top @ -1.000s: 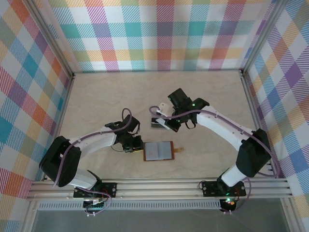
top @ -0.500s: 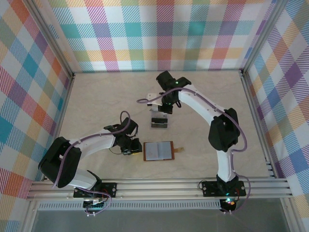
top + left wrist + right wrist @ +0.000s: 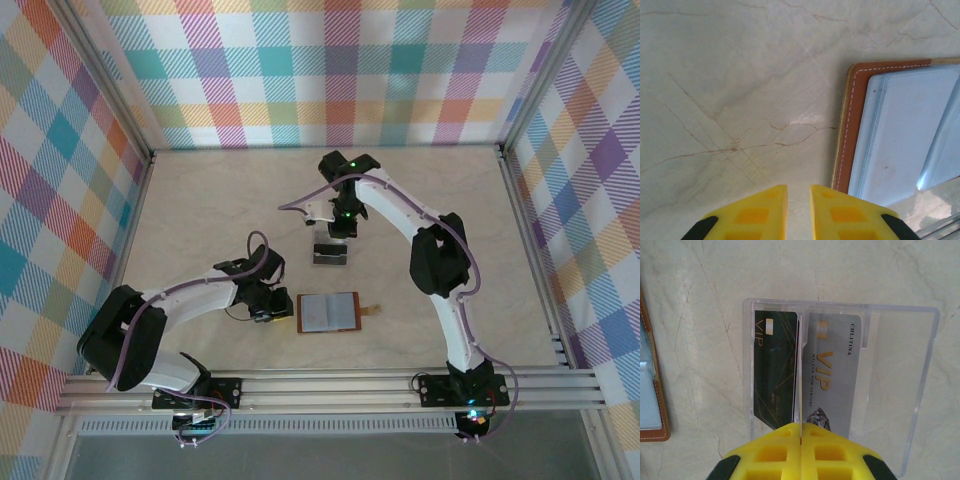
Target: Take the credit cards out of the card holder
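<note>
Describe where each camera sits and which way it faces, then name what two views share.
Top external: above and behind the bases, looking down on the table; both arms, left hand, right hand.
Left wrist: on the left arm, looking down past yellow fingers at the table and the card holder.
Right wrist: on the right arm, looking down past shut fingers at two credit cards in a clear tray.
Shared: both wrist views catch the card holder's brown edge.
</note>
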Motion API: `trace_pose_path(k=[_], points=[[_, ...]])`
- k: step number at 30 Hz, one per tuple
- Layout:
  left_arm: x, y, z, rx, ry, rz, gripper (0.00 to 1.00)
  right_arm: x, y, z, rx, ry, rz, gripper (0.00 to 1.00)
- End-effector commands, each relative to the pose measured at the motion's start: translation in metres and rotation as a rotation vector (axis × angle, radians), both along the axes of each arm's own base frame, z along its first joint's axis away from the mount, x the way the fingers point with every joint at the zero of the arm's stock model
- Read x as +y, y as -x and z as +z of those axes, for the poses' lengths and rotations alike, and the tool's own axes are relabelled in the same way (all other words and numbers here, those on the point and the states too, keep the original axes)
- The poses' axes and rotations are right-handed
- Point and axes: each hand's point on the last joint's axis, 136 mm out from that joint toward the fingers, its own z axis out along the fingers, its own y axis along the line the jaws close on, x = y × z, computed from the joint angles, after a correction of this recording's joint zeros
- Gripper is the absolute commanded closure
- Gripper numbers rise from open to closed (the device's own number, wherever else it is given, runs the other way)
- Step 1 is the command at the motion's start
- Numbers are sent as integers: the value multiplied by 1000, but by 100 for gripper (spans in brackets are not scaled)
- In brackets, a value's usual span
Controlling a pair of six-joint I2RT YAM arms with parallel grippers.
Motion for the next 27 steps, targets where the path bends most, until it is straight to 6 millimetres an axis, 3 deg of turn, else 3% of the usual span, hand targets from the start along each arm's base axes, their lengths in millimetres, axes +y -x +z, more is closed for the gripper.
trace_pose_path(k=[1, 12, 22, 27], points=[[5, 2, 3, -5, 2, 31, 81, -4, 8, -3, 57, 17, 23, 100], [7, 2, 4, -8, -3, 37, 81, 4, 4, -5, 74, -5, -2, 100], [11, 2, 10, -30, -6, 47, 81, 8, 4, 24, 61, -109, -31, 100], [11, 2, 9, -28, -6, 50, 81, 5, 1, 15, 60, -81, -46, 100]])
